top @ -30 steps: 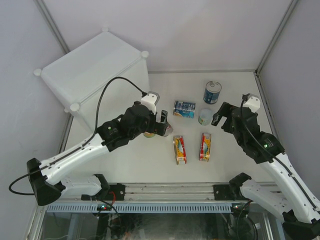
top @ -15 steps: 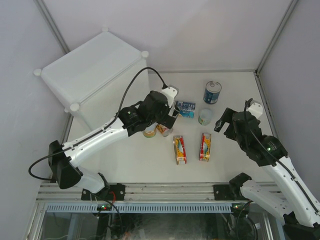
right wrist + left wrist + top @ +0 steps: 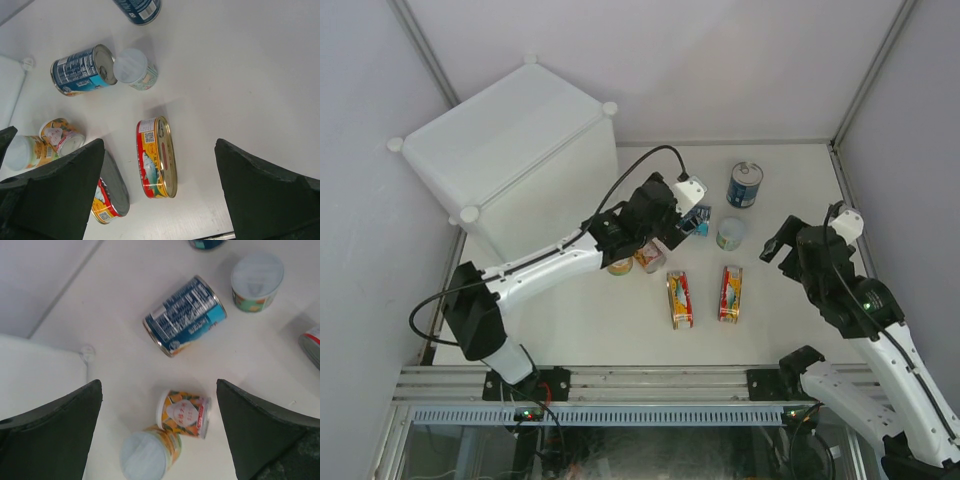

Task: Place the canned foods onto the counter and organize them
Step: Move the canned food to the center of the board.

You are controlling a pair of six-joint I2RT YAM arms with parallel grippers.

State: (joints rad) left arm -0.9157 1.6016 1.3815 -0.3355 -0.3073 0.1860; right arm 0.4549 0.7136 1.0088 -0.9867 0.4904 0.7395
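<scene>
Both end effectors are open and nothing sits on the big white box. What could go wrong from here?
1. The blue-labelled silver-ended can lies on its side, so it could roll if the open left end effector closes on it unevenly.
2. Two small orange-printed round cans sit close together right below that end effector, one of them tipped over, so a descent here might knock them.

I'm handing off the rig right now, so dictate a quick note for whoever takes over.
Left pincer: open, empty, by the lying blue can.
Right pincer: open, empty, near the lidded small can.
All seven on the table: also the upright blue can, two more small cans, two flat tins.
Nothing on the counter.
Done: nothing.
Left: all seven onto it, arranged.
</scene>
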